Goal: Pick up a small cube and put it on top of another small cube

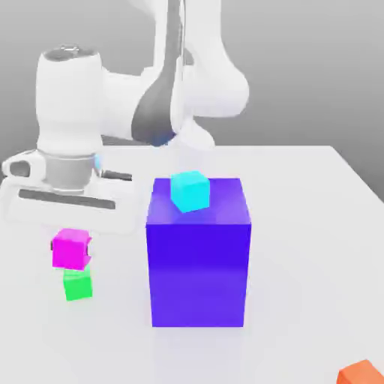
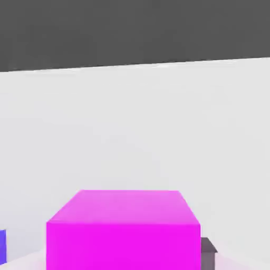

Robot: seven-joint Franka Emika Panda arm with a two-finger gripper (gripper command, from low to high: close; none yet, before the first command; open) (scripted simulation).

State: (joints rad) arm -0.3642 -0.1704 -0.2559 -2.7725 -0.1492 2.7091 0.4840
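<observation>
Two small cubes sat stacked at the exterior view's left: the magenta cube [image 1: 71, 249] directly above the green cube [image 1: 77, 286], their faces meeting or nearly so; whether they truly touched could not be told. The magenta cube was plain, bright pink-magenta, flat-faced and unmarked, about the same size as the green one and far smaller than the big blue-purple block [image 1: 199, 259] standing just beside them on the white table [image 1: 300, 225]. A cyan cube [image 1: 189, 190] rested on that block's top. In the hand view the magenta cube [image 2: 124, 232] loomed close, its top face paler than its front, and its lower part was cut off by the frame edge.

The gripper [image 1: 73, 247] was clamped on the magenta cube, a dark finger [image 1: 90, 250] showing against the cube's side; the other finger was hidden behind it. A dark finger tip [image 2: 208, 252] also peeked beside the cube in the hand view. An orange cube [image 1: 361, 373] was cropped at the corner.
</observation>
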